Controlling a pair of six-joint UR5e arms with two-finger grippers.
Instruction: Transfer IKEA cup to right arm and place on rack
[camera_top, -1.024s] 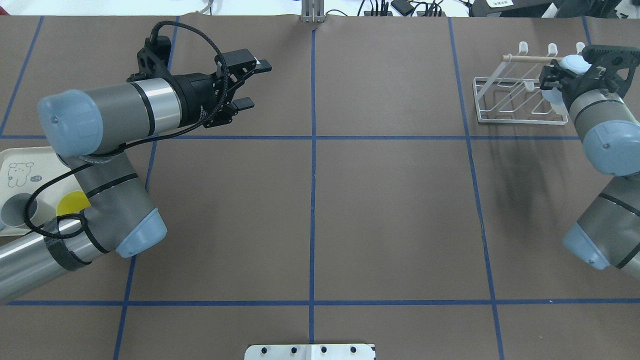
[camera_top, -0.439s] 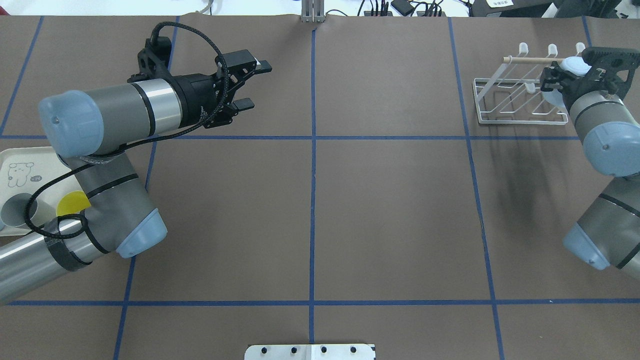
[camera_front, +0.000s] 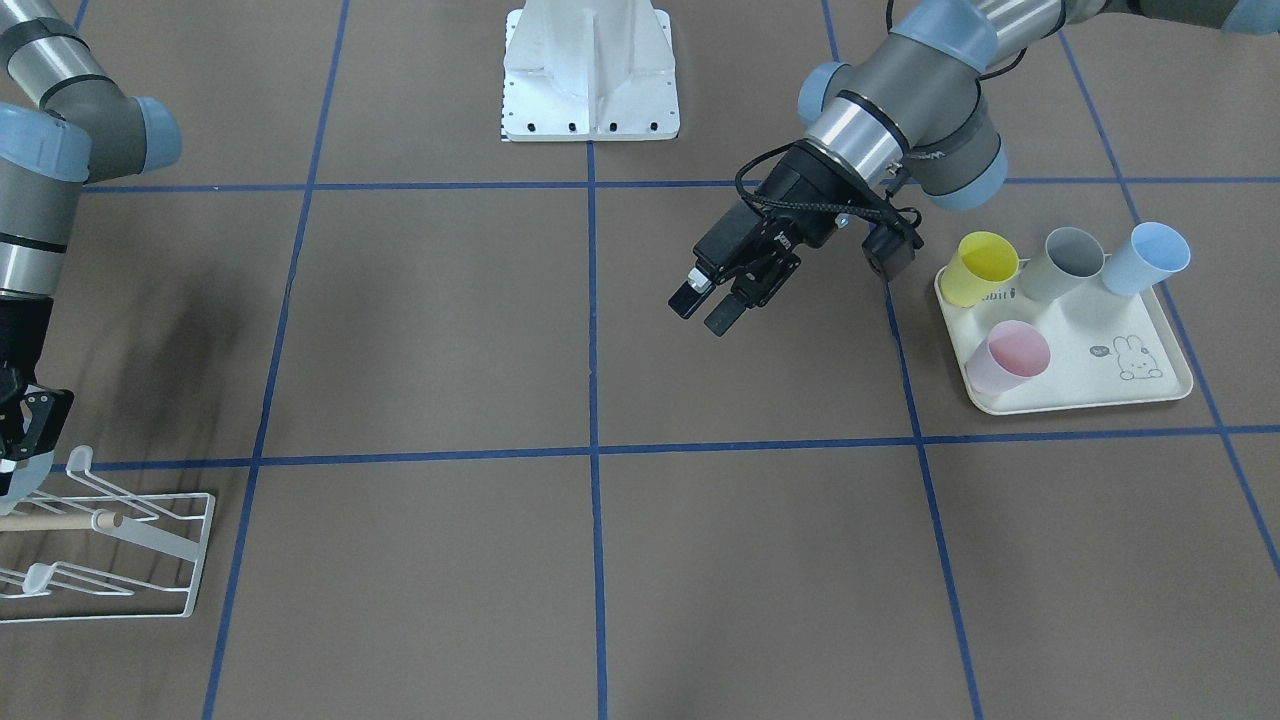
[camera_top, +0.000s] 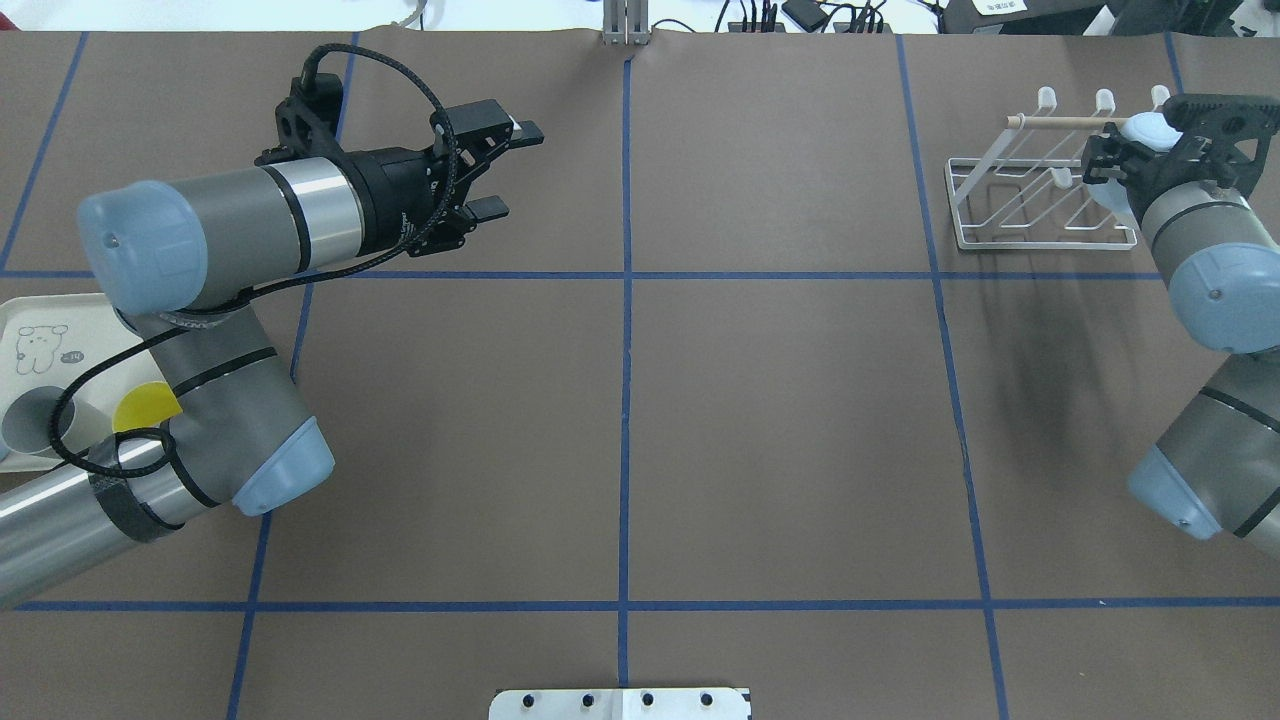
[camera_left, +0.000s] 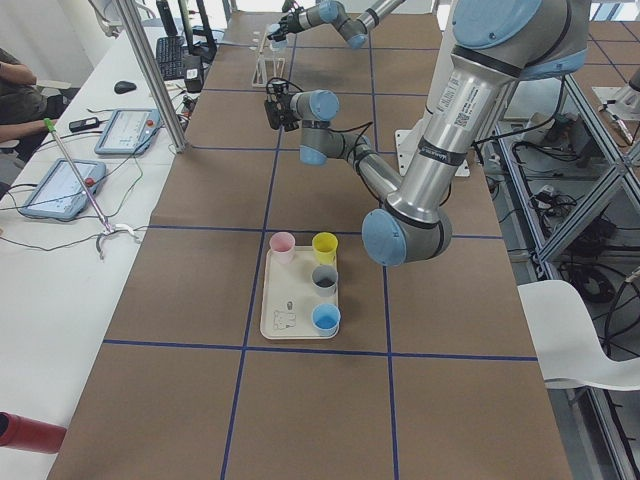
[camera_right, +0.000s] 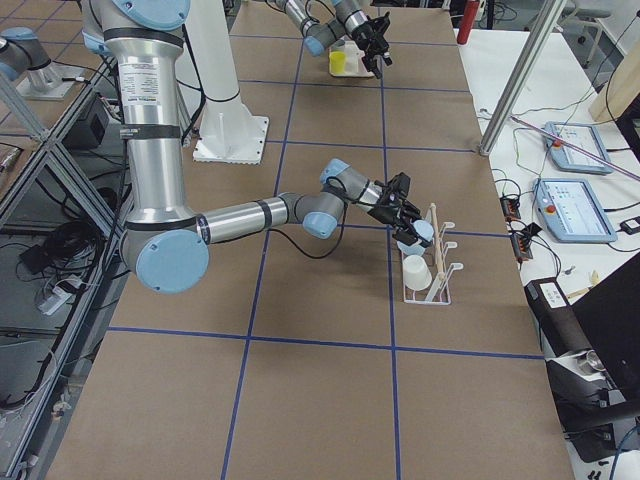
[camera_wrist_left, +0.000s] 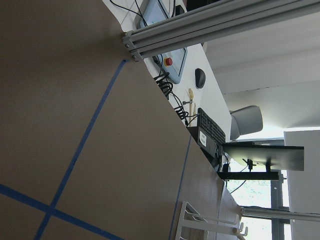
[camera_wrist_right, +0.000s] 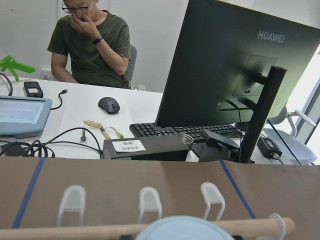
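Observation:
The white wire rack (camera_top: 1020, 200) with its wooden rod (camera_top: 1050, 118) stands at the table's far right. My right gripper (camera_top: 1110, 160) hovers over the rack's right end, shut on a pale blue IKEA cup (camera_right: 420, 237). The cup's rim (camera_wrist_right: 180, 227) shows just before the rod in the right wrist view. A white cup (camera_right: 417, 272) sits on the rack beside it. In the front-facing view the rack (camera_front: 100, 540) and the right gripper's edge show. My left gripper (camera_top: 508, 168) hangs open and empty a little left of the middle of the table, also seen as the left gripper (camera_front: 705, 308).
A cream rabbit-print tray (camera_front: 1080, 390) on the robot's left holds yellow (camera_front: 985, 268), grey (camera_front: 1070, 262), blue (camera_front: 1150, 257) and pink (camera_front: 1010, 355) cups. Beyond the table's far edge stand a desk, a monitor (camera_wrist_right: 235, 75) and a seated person (camera_wrist_right: 90, 45).
The right wrist has stayed still at the rack with the cup in its gripper. The left arm has stayed still.

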